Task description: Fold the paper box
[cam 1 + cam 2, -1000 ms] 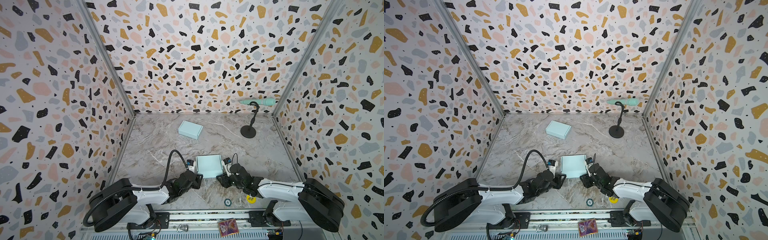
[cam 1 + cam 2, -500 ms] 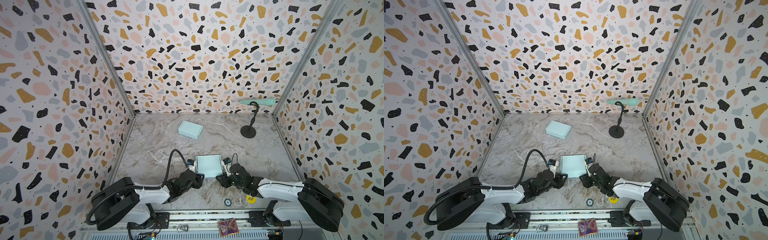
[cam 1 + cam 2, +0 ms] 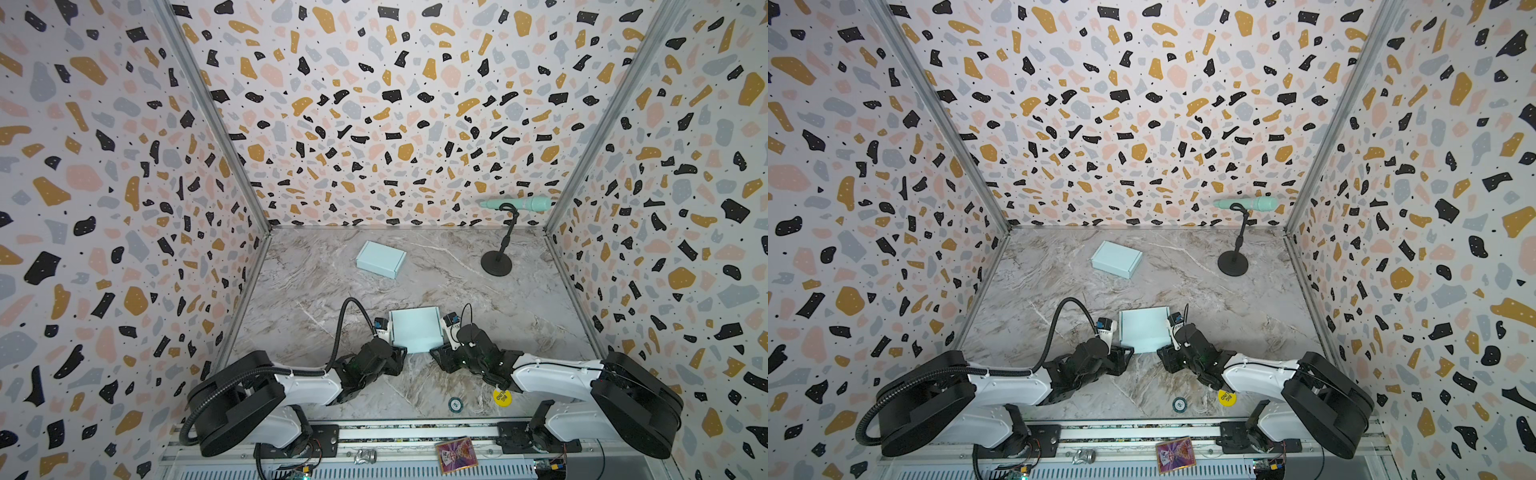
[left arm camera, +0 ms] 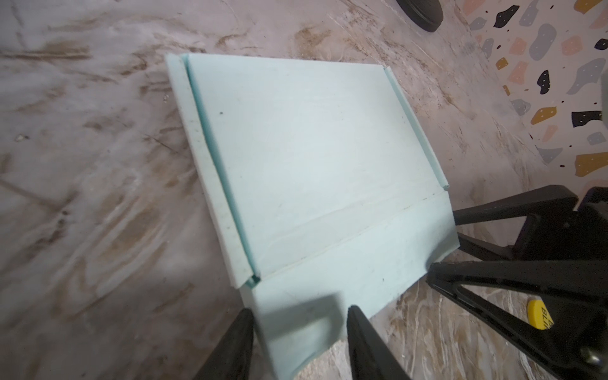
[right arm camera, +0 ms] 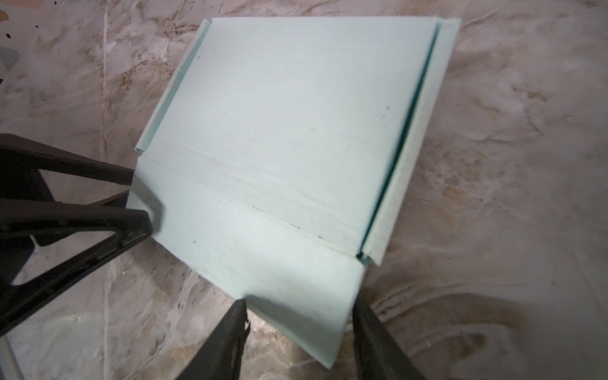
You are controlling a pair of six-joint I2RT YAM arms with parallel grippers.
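Two arms meet at the front middle of the marble-patterned tabletop (image 3: 316,291), where the half-folded pale mint paper box (image 3: 415,328) rests on its base, as both top views show. Its two side flaps stand up as low walls, and its near flap (image 4: 345,273) tilts up off the surface toward the arms. The left gripper (image 4: 297,316) has its black jaws standing apart, straddling one end of that flap. Its fingertips are at the paper's edge but are not pinched flat on it. The right gripper (image 5: 299,306) is likewise spread, with a jaw on either side of the flap's other corner. Well behind, toward the back wall, a closed pale mint carton (image 3: 381,259) lies alone. At the back right, a mint-green microphone (image 3: 517,203) sits on a black round-based stand (image 3: 496,264).
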